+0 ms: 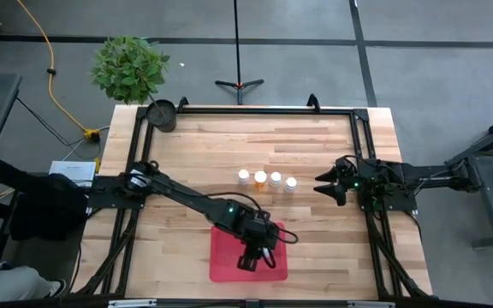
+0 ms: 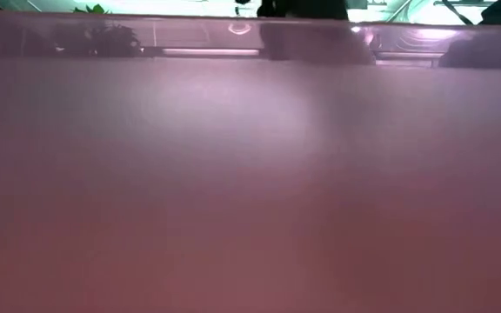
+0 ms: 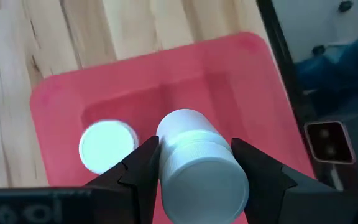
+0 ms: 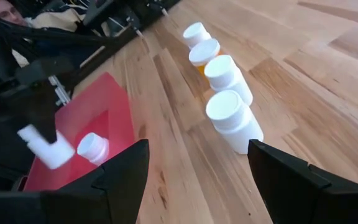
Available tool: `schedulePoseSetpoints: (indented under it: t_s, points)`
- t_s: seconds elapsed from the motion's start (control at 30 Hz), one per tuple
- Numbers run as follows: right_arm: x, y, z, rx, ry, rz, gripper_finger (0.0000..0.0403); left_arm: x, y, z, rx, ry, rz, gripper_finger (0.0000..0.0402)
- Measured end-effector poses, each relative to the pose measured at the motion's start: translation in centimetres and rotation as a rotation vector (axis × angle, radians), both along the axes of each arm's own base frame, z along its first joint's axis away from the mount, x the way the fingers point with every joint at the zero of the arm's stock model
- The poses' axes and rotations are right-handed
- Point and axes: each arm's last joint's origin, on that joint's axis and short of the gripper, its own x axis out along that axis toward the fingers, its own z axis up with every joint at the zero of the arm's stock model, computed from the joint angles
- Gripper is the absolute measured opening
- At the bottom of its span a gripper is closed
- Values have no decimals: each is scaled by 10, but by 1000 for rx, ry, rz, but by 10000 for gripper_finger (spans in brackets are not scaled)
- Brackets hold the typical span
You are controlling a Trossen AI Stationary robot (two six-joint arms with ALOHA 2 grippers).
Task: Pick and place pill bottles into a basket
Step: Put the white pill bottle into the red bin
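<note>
Step in hand: placing. Left gripper [image 3: 194, 171] is over the flat red rectangular plastic basket [image 1: 222, 263] at lower centre of the high view, clamped on a small white-capped cylindrical pill bottle [image 3: 194, 165] held above the basket floor. One white-capped bottle [image 3: 107, 145] already stands inside the basket, just beside the held one. Four more small white-capped bottles [image 1: 267, 180] stand in a row on the wooden bench [image 1: 315, 231] mid-frame, at least one orange-bodied. Right gripper [image 1: 325, 185] waits at right of that row, jaws spread wide, empty. Next move likely: lower, release clear of the standing bottle, then lift straight out. Low view is blocked.
</note>
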Motion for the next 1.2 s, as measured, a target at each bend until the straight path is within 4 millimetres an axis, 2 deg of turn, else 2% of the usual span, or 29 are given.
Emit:
schedulePoseSetpoints:
  t_s: [0.3,0.53,0.77,0.97,1.2]
  points:
    - [0,0,0,0,0,0,264,8,-5,-10,23,-45,19,206]
    - [0,0,0,1,0,0,264,8,-8,-21,33,-4,8,206]
    - [0,0,0,1,0,1,264,7,-21,-37,12,31,-35,206]
    - [0,0,0,1,0,0,264,7,-22,-38,17,30,-32,207]
    - [0,0,0,18,0,-7,264,10,-23,-36,-1,-1,-47,258]
